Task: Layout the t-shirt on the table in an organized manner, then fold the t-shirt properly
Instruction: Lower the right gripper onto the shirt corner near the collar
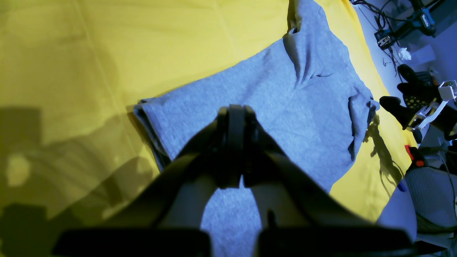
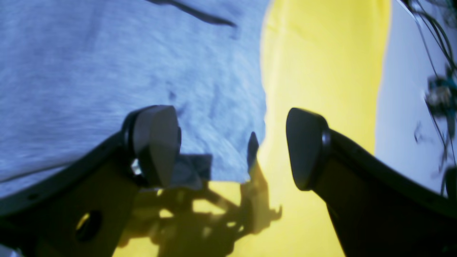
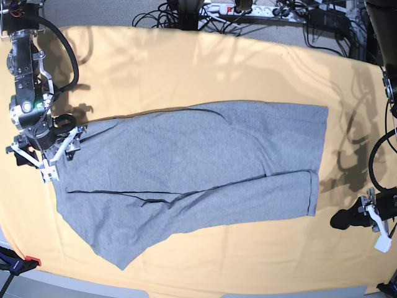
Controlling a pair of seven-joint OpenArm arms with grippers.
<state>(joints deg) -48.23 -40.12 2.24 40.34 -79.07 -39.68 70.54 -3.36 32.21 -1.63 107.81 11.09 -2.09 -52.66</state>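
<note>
The grey t-shirt (image 3: 198, 161) lies spread across the middle of the yellow-orange table (image 3: 186, 62), plain side up. Its lower strip is folded over, and a pointed flap reaches toward the front left. My right gripper (image 3: 46, 154) stands open at the shirt's left edge. In the right wrist view its fingers (image 2: 157, 142) straddle a corner of the t-shirt (image 2: 107, 64) and the bare table (image 2: 321, 71), with nothing between them. My left gripper (image 3: 342, 219) hangs shut and empty just right of the shirt. In the left wrist view the left gripper (image 1: 235, 114) has the t-shirt (image 1: 278, 92) beyond it.
Cables and a power strip (image 3: 242, 9) run along the table's far edge. A cordless drill (image 1: 421, 18) and loose wires lie beyond the table's side. A red-tipped object (image 3: 30, 259) sits at the front left corner. The table's front edge is close to the shirt's flap.
</note>
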